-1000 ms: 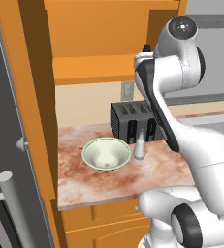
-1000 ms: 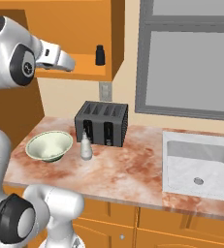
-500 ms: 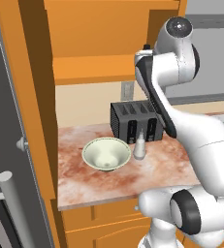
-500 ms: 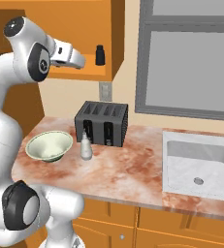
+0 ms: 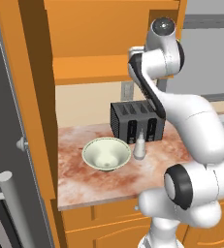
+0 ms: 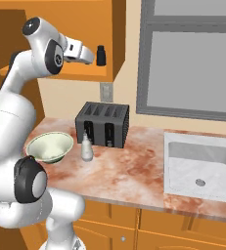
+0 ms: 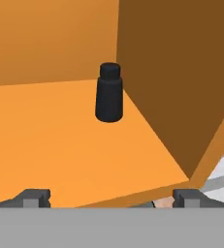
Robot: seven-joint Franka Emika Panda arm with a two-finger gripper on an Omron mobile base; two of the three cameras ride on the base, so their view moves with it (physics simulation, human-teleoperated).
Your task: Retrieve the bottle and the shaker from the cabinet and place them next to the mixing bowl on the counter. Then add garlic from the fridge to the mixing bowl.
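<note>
Kitchen counter [image 6: 134,171] of mottled pink stone, orange cabinet [image 6: 51,29] above, window and sink [image 6: 200,163] off to the right side.

Dark shaker [image 7: 108,93] standing upright on cabinet shelf, near back right corner, close to side wall; same one seen in right base view [image 6: 101,55] at shelf's right end. Pale bottle [image 6: 87,147] already down on counter, just beside mixing bowl [image 6: 50,146], in front of black toaster [image 6: 102,124]; same pair in left base view, bottle [image 5: 140,146] right of bowl [image 5: 106,154].

Progress, judged from layout: bottle step looks done. Shaker not yet fetched. Garlic from fridge not yet added, bowl looks empty. Roughly a third through at best.

Gripper [image 7: 111,197] up at shelf level, aimed at shaker, fingertips [image 7: 36,197] spread fully apart at bottom of hand view, nothing between them, touching nothing. Shaker well ahead of tips, roughly centred between them, slightly above mid-line. In right base view, gripper [image 6: 87,53] just left of shaker, small gap visible.

Next likely: straight advance along shelf, close on shaker body. Risk: knocking it toward side wall.
</note>
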